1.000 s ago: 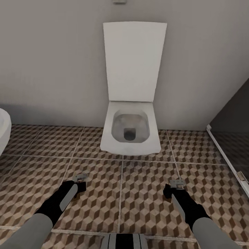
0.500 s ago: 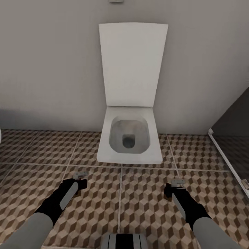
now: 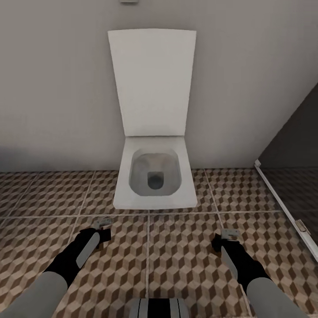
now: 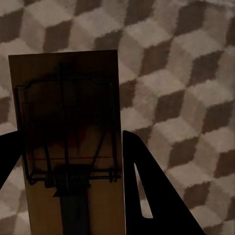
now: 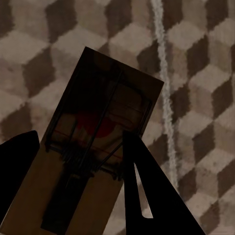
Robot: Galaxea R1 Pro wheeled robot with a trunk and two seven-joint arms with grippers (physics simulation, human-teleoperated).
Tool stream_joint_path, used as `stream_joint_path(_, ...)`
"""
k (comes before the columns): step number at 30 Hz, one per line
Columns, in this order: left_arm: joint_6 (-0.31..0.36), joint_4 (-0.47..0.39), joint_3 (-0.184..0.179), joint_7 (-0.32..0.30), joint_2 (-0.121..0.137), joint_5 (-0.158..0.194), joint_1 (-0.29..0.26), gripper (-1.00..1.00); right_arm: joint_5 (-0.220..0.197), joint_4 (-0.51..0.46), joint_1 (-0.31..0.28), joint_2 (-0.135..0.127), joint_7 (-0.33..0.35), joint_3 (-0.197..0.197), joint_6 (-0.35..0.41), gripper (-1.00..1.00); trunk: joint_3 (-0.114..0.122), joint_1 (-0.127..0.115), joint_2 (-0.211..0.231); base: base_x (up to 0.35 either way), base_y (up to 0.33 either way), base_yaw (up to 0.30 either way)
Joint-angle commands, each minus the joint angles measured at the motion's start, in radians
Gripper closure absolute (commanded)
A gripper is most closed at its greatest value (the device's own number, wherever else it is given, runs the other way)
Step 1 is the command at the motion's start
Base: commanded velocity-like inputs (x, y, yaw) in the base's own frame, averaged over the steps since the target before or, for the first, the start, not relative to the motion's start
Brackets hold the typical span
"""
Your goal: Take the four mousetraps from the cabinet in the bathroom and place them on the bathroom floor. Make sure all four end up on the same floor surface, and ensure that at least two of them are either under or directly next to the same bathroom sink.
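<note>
Each wrist picture's edge is cutting off the near end of a mousetrap (image 4: 68,147) between the left pincer (image 4: 73,196) fingers, and likewise the right mousetrap (image 5: 93,161).

Soft, even, shadowless light is seen in head view; wrist views are dim, tiles (image 4: 186,58) rendered slightly blurred.

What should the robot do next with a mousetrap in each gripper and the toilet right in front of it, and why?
Probably turn the base away to look for the sink. The left gripper and right gripper each hold a mousetrap above the bathroom floor, but ahead stands the toilet, not a sink, so dropping them here likely would not serve the task.
</note>
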Motion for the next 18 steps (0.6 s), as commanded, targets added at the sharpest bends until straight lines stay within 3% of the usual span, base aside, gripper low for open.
stream_joint_path(1, 0.003, -0.002, -0.005, 0.008, 0.001, 0.008, -0.001, 1.00, -0.003, -0.002, 0.000, 0.000, -0.004, 0.001, 0.005, 1.00, -0.001, 0.000, 0.000, 0.000, 0.000, -0.011)
stream_joint_path(18, 0.003, -0.002, -0.005, 0.008, 0.000, 0.007, -0.001, 1.00, 0.001, -0.034, 0.001, -0.001, -0.004, 0.005, 0.008, 1.00, -0.001, 0.000, 0.000, 0.000, 0.000, -0.001)
